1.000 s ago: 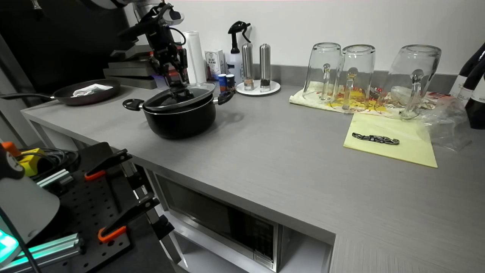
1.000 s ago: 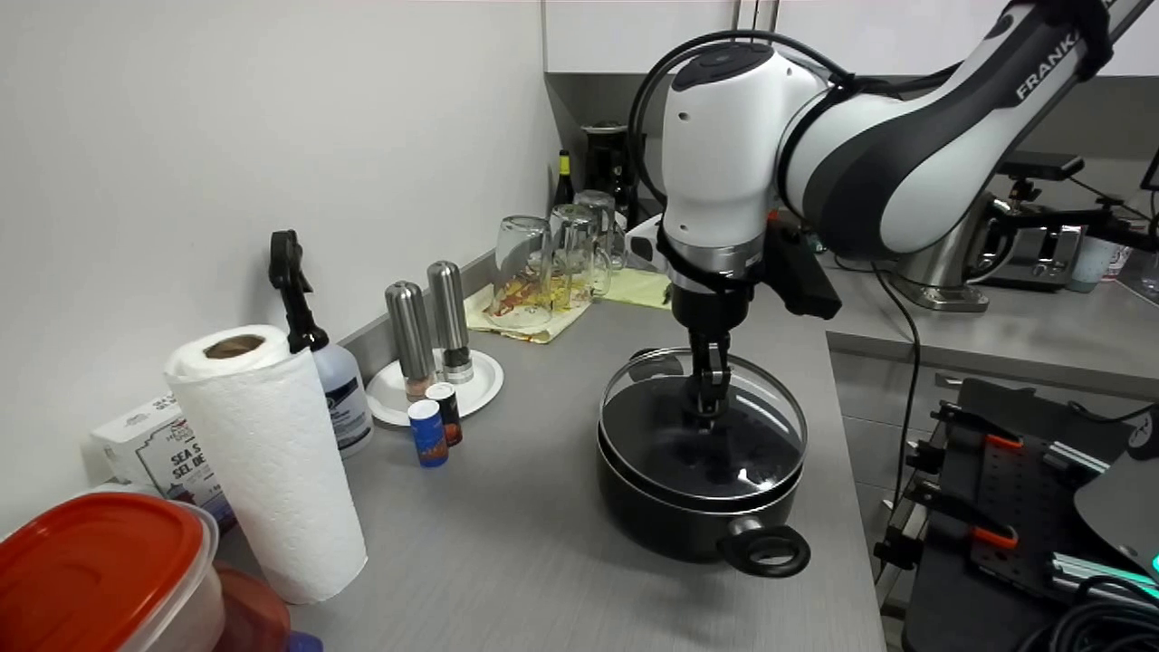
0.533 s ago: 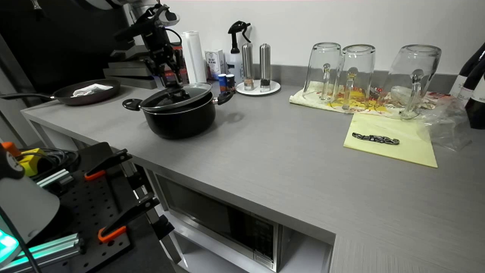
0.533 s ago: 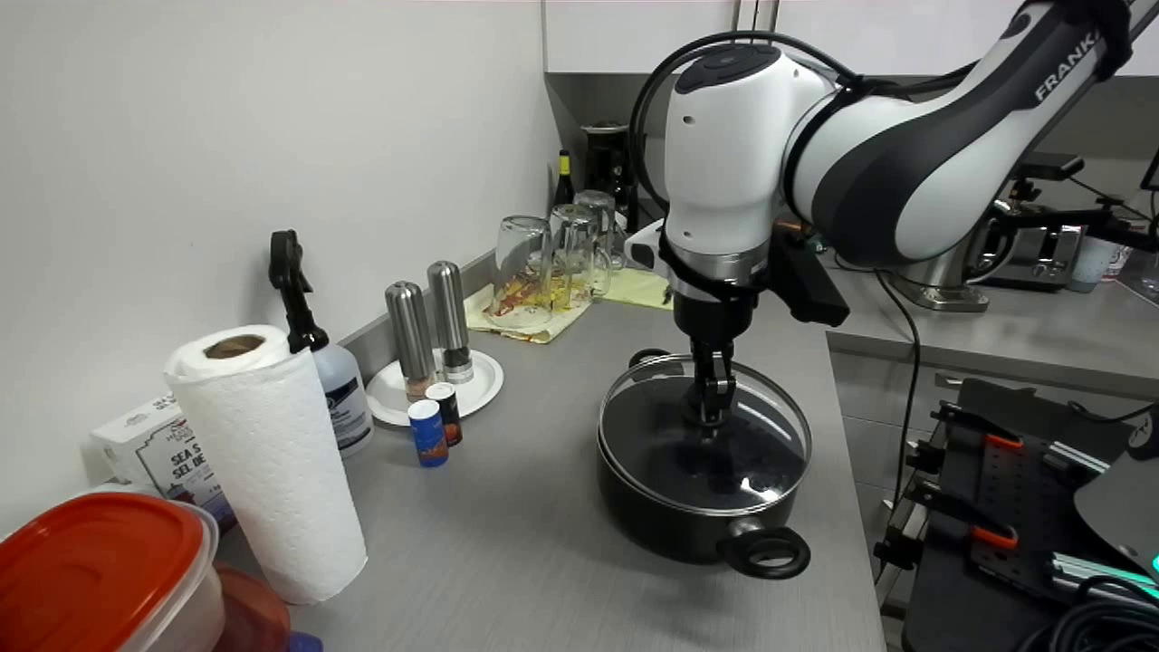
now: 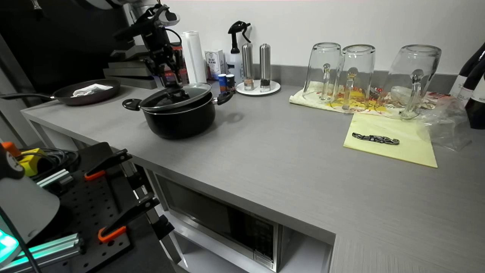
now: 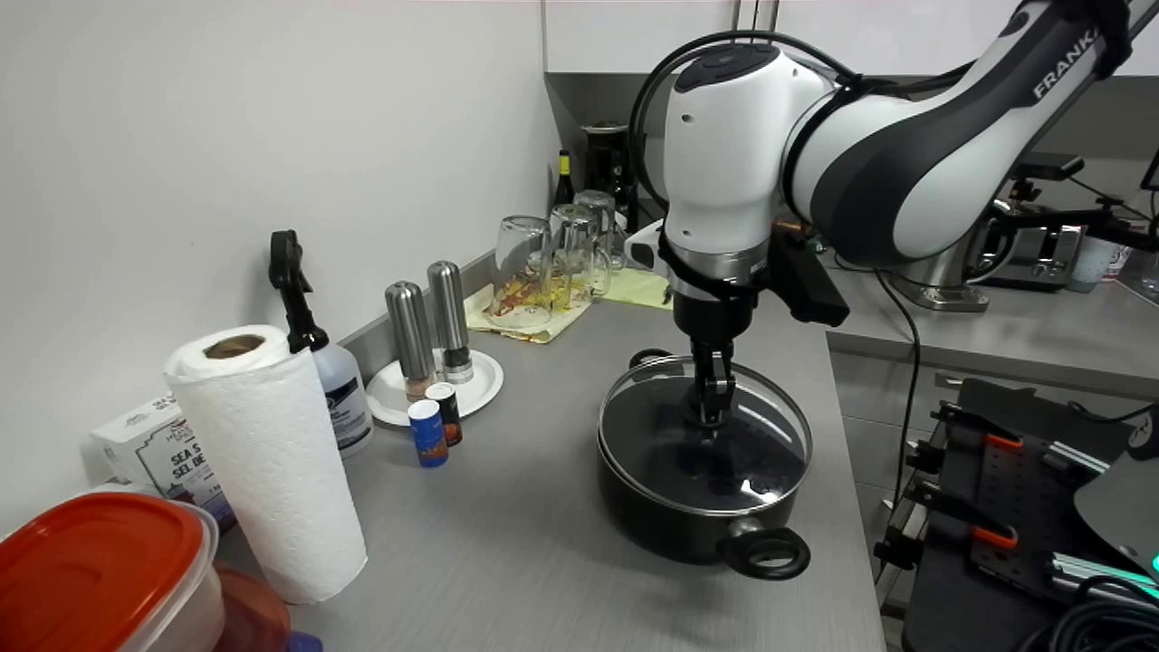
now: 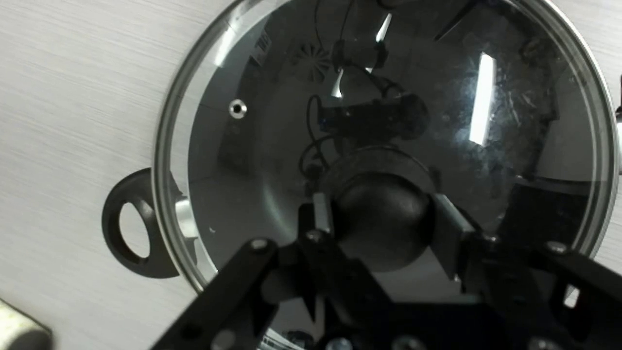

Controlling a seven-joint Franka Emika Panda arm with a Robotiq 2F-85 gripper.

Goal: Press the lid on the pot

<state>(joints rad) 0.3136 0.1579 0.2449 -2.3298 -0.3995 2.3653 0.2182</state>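
The clear glass lid (image 5: 197, 90) with its metal rim lies over the black pot (image 5: 180, 123) on the grey counter. In that exterior view the lid looks slightly tilted and off-centre to the left, with a gap above the pot's rim on the right. The lid (image 6: 765, 444) and pot (image 6: 647, 521) also show in an exterior view. My gripper (image 7: 379, 214) has its fingers on both sides of the lid's black knob (image 7: 381, 243) and is shut on it. In the wrist view the lid (image 7: 291, 126) covers most of the pot; one pot handle (image 7: 167, 243) shows at the left.
A paper towel roll (image 6: 272, 471), spice tins (image 6: 427, 435), a plate (image 6: 489, 385) with two mills and a spray bottle (image 6: 344, 398) stand near the wall. A frying pan (image 5: 85, 96) lies at the left. Glass mugs (image 5: 322, 72) stand further along. The counter's front edge (image 5: 212, 193) is near the pot.
Over the first half second the gripper and lid shifted slightly, leftward in an exterior view, and the lid sits a little differently on the pot. Since then almost nothing has moved.
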